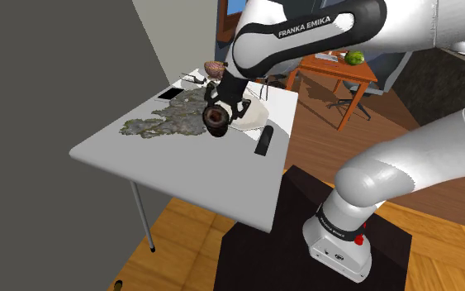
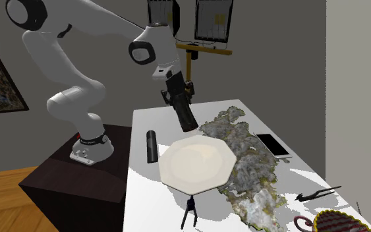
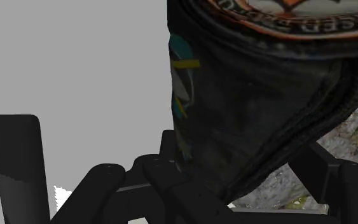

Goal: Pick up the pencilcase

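Note:
The pencilcase is a dark, cylinder-shaped pouch with an orange-ringed round end. It hangs tilted above the white table, over the edge of a mottled grey mat and beside a white octagonal plate. My gripper is shut on its upper part, so the case is off the surface. In the wrist view the case's dark fabric looms close, with black gripper fingers showing on both sides of it.
A short black cylinder lies near the table edge by the stand. A phone, small black tongs, another black tool and a basket sit around the mat. An orange table stands beyond.

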Robot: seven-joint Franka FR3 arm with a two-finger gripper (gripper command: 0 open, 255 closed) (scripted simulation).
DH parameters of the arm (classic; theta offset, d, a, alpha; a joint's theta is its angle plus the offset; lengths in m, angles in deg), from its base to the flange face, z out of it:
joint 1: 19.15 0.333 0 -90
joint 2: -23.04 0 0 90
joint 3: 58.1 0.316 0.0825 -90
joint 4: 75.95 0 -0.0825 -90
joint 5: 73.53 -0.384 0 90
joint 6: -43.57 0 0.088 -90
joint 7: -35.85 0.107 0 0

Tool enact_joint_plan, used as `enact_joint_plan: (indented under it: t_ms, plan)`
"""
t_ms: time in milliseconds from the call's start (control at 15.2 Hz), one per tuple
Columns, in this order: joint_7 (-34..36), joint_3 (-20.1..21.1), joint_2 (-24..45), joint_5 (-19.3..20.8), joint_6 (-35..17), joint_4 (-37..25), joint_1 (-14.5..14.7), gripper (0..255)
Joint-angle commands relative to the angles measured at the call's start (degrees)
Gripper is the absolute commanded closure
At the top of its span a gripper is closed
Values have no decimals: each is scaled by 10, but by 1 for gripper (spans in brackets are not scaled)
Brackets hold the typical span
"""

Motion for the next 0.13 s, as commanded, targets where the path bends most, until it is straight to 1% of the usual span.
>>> enact_joint_plan:
  t_ms: [0,66]
  plan:
    - [2,-1,-5,1,12,-7,0,255]
    - [2,-1,-5,1,12,-7,0,255]
